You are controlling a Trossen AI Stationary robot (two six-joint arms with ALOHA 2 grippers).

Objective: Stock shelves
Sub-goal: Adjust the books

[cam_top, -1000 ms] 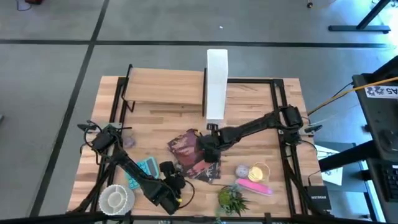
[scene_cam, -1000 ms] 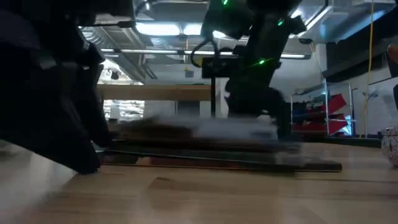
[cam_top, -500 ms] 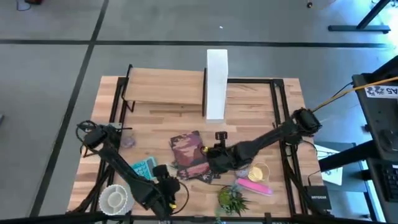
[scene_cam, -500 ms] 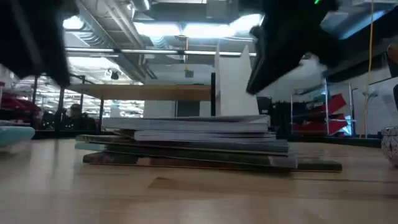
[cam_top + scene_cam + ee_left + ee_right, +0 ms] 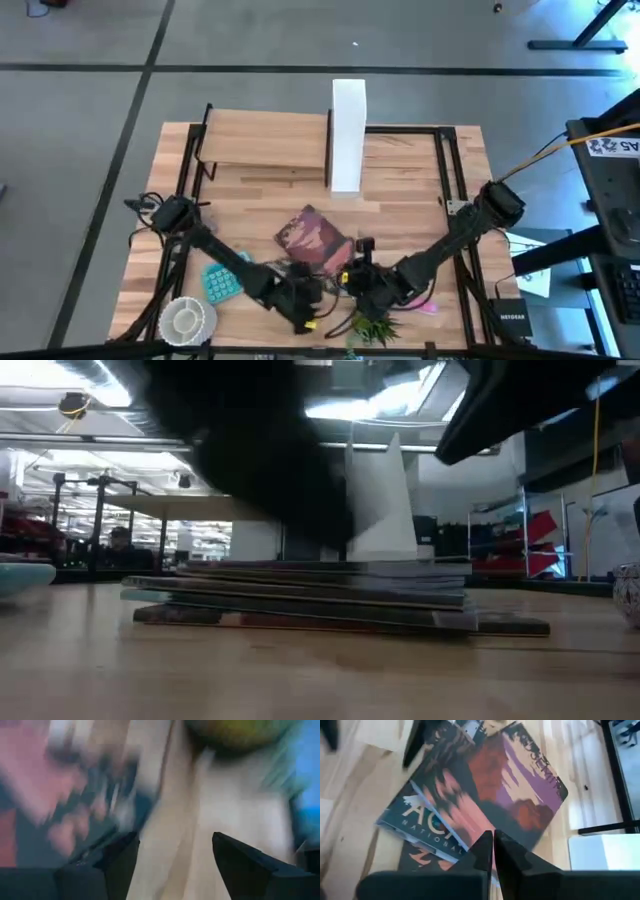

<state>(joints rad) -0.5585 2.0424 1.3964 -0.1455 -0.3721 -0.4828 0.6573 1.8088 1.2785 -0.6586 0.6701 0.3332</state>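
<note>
**Closing in on the booklet stack**

Our right gripper [image 5: 492,851], fingers pressed together and empty, hovers over the booklets [image 5: 315,238]; the left gripper [image 5: 172,855] gapes beside them. We must grasp one; the shelves [image 5: 265,140] stand well beyond.

Light-wood shelf board on black end posts

The shelves [image 5: 265,140] stand level and bare-topped at the table's far edge, touching or just beside the white file box [image 5: 348,135], which rises at their right end; in the low view the board [image 5: 190,508] sits raised above the tabletop.
</note>
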